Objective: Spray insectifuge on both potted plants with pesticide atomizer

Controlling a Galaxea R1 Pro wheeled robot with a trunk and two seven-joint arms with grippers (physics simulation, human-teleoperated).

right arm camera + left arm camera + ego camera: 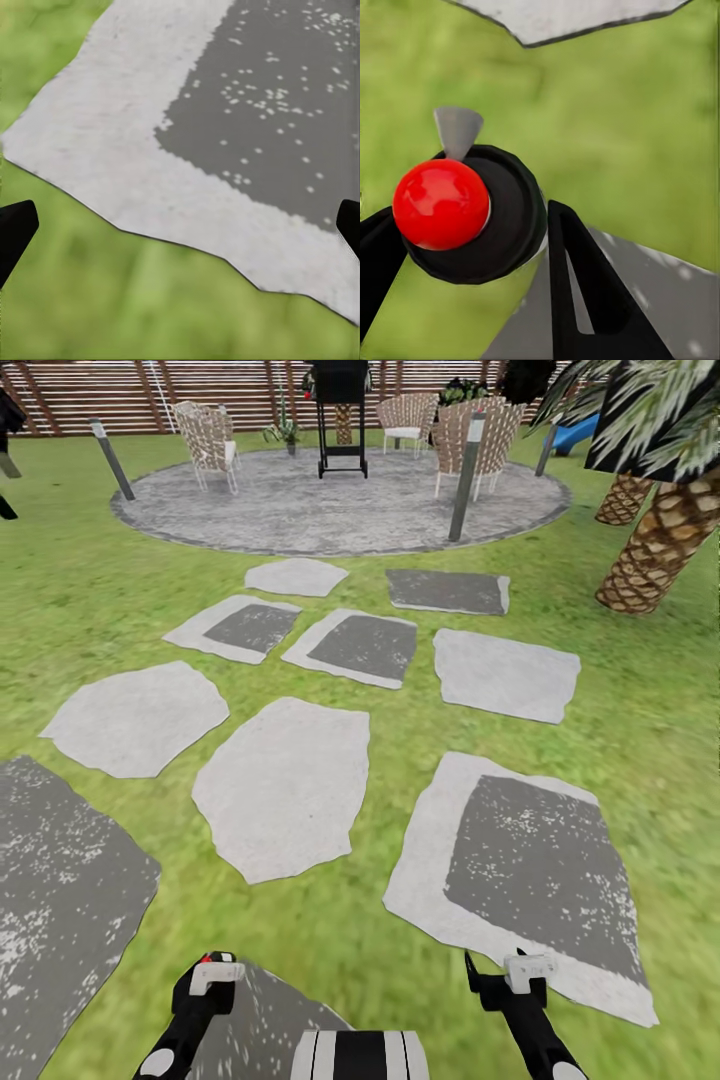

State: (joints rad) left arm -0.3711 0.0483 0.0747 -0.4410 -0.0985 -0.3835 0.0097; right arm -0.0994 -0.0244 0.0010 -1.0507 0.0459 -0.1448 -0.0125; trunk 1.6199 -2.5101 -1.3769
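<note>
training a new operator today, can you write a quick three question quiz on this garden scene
1. True or false: the left gripper is empty.
2. What lies below the right gripper? A) round grey mottled paving B) pale grey stepping stone with a dark patch C) brown wooden slat fence
3. Fill in: white wicker chairs stand on the round ____.

Key: 1 false, it grips a black-ended object with a red ball; 2 B; 3 paving.

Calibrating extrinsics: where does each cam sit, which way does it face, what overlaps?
Head: high on robot, facing forward-down over lawn and stepping stones; both arms low.
Left wrist: looks along left gripper, shut on black, red-tipped object, grass beyond.
Right wrist: down past open right gripper onto two-tone stone.
Shared: that stone, head/right wrist.
</note>
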